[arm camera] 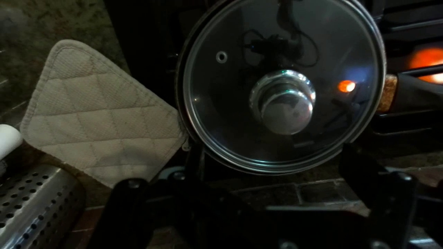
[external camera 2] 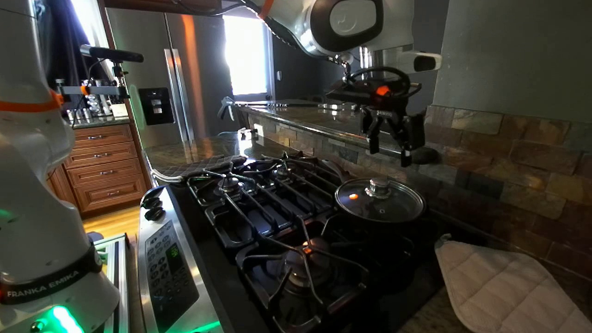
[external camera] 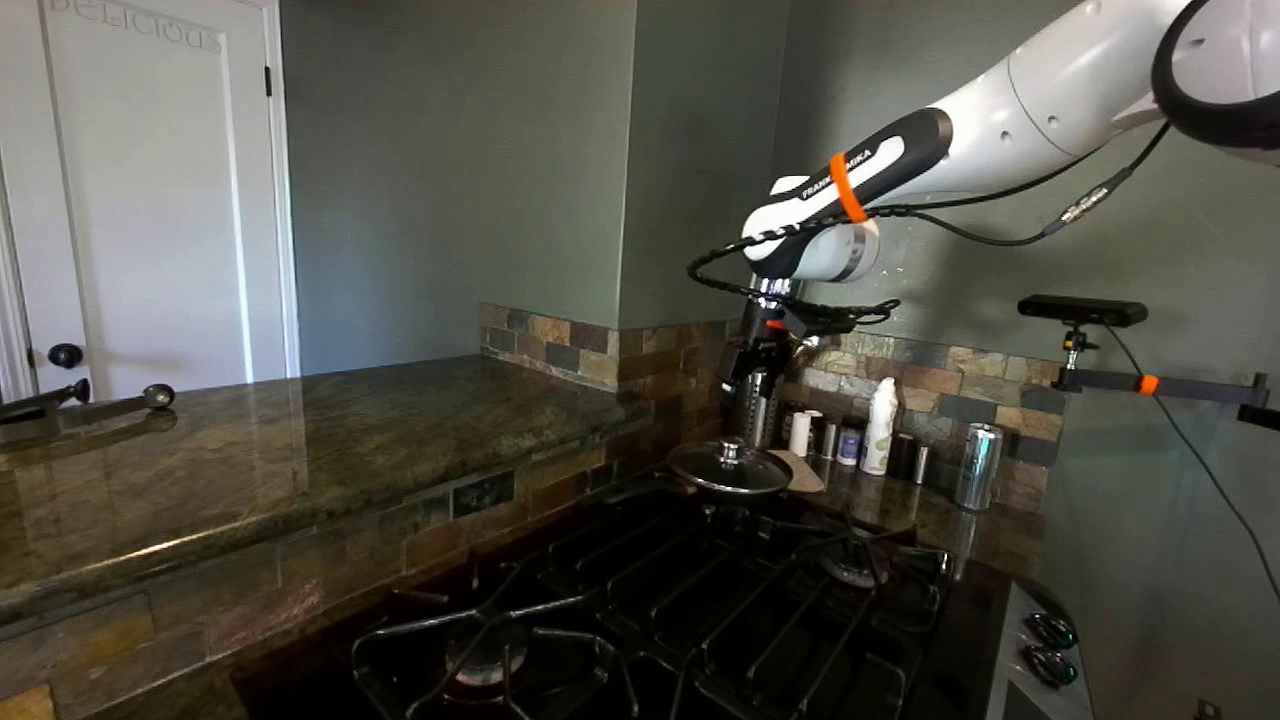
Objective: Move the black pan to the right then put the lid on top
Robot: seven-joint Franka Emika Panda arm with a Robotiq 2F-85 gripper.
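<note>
In the wrist view, the black pan [arm camera: 179, 83] is covered by the lid [arm camera: 238, 114], whose see-through glass is edged with metal and topped by a shiny knob [arm camera: 287, 112]; the pan's handle [arm camera: 415, 93] is cut off by the right edge. The hand [arm camera: 273, 154] is seen at the bottom, released, its two dark fingers [arm camera: 360, 169] spread apart. To the left, a pale quilted pad [arm camera: 104, 114] is laid on the speckled counter [arm camera: 79, 24] near the pan, and a perforated metal cylinder [arm camera: 38, 207] is partly shown in the lower corner. In an exterior view, the covered pan is carried by the stove [external camera 2: 226, 286] at a corner beside the tiled wall [external camera 2: 504, 175], its handle turned away along that wall. The lid is seated level, and the hand is held above it, clear of the knob, with a wide gap left between the fingers. The pad is shown in the foreground and a refrigerator [external camera 2: 138, 41] in the background. In an exterior view, the arm [external camera: 1050, 90] is extended from the upper right, and the pan and lid are seen at the far end of the stove below the hand, whose fingers are too dark to be made out. Beyond them, a white bottle [external camera: 879, 430] and a shiny can [external camera: 978, 468] are lined up with small containers [external camera: 848, 443] on the counter
</note>
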